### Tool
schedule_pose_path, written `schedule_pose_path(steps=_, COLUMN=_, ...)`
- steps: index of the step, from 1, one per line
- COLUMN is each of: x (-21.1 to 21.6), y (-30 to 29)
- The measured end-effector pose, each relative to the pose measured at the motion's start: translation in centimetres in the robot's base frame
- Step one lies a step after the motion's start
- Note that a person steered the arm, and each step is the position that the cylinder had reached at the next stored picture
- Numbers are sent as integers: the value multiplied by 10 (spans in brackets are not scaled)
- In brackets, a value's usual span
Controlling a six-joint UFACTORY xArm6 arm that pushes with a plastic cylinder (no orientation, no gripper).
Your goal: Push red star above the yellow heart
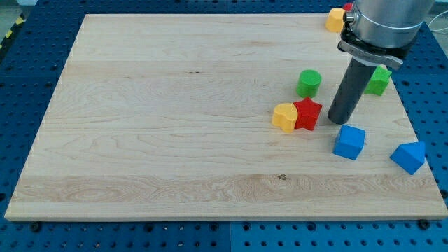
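The red star (307,113) lies on the wooden board at the view's right of centre, touching the yellow heart (285,116), which sits just to its left. My tip (338,121) is on the board just to the right of the red star, a small gap from it, and just above the blue cube (349,142).
A green cylinder (309,82) stands above the star. A green block (379,80) is partly hidden behind the rod. A blue block (409,156) lies near the right edge. A yellow block (335,19) and a red block (348,7) sit at the top right corner.
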State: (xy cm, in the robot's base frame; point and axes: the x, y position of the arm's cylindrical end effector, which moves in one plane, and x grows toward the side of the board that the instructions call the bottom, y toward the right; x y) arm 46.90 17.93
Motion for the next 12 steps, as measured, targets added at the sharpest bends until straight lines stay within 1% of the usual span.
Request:
schedule_pose_path(steps=2, x=9, y=-7)
schedule_pose_path(steps=7, x=3, y=-13)
schedule_pose_path(steps=9, x=4, y=-27)
schedule_pose_path(steps=12, x=24, y=-34)
